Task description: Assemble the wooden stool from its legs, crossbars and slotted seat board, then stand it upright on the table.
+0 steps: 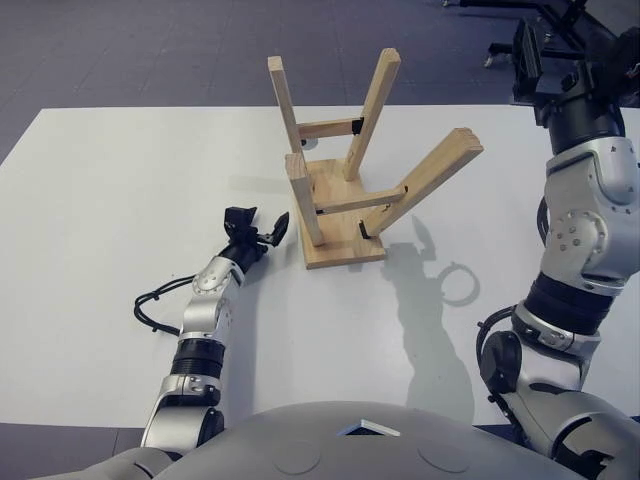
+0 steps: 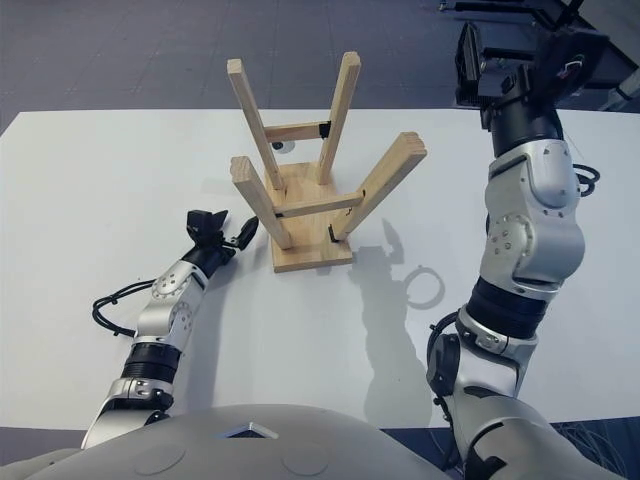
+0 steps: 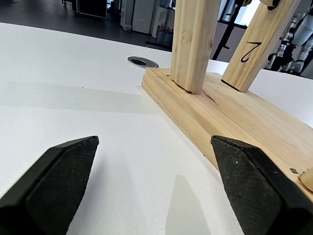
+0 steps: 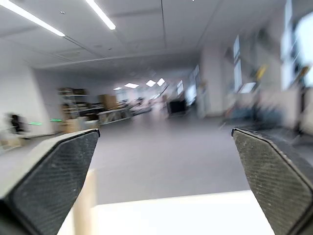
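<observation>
The wooden stool (image 1: 345, 195) lies upside down on the white table (image 1: 120, 200), its seat board (image 1: 340, 240) flat on the surface and its legs pointing up, joined by crossbars (image 1: 355, 203). One leg (image 1: 425, 180) leans outward to the right. My left gripper (image 1: 262, 232) rests low on the table just left of the seat board, open with nothing between its fingers (image 3: 54, 181); the seat board's edge (image 3: 195, 117) lies just ahead of it. My right gripper (image 2: 470, 60) is held high at the far right, above the table's back edge, open and empty.
A small round hole (image 3: 143, 61) sits in the table behind the stool. A black cable (image 1: 150, 300) loops beside my left forearm. Bare tabletop spreads left of and in front of the stool.
</observation>
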Controlling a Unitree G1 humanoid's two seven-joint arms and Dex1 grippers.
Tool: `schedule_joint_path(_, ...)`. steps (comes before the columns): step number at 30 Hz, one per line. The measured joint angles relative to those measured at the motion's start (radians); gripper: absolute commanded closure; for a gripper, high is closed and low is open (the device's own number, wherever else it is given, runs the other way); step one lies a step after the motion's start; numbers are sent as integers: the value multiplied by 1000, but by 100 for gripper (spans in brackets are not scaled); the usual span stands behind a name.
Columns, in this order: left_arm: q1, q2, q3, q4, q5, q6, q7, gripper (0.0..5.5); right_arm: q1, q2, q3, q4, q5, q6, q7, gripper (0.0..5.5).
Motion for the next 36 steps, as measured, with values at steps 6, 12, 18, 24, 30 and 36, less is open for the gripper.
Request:
schedule_joint_path(6,14,-4,5,-8,0,-11,29,129,-50,38,-85,-52,395,204,-104,52)
schedule_joint_path(12,12,-1,30,-113,-35,12,37,129,-18,-13,-70,-4,455,223,-96,52)
schedule_joint_path(18,-19,109,166,-676,-428,253,17,129,123,45,-125,37,517,177,-110,52)
schedule_joint_path(24,26,175,178,-798,-482,402,99,129,172,63,-146,43,525,111,-200,52)
schedule_joint_path(30,30,166,143,-885,-531,450,144,129,172,63,-88,-13,576,103,-239,52)
schedule_joint_path(36,-35,169,168,-964,-699,481,184,129,174,42,-37,-81,695,117,-243,52)
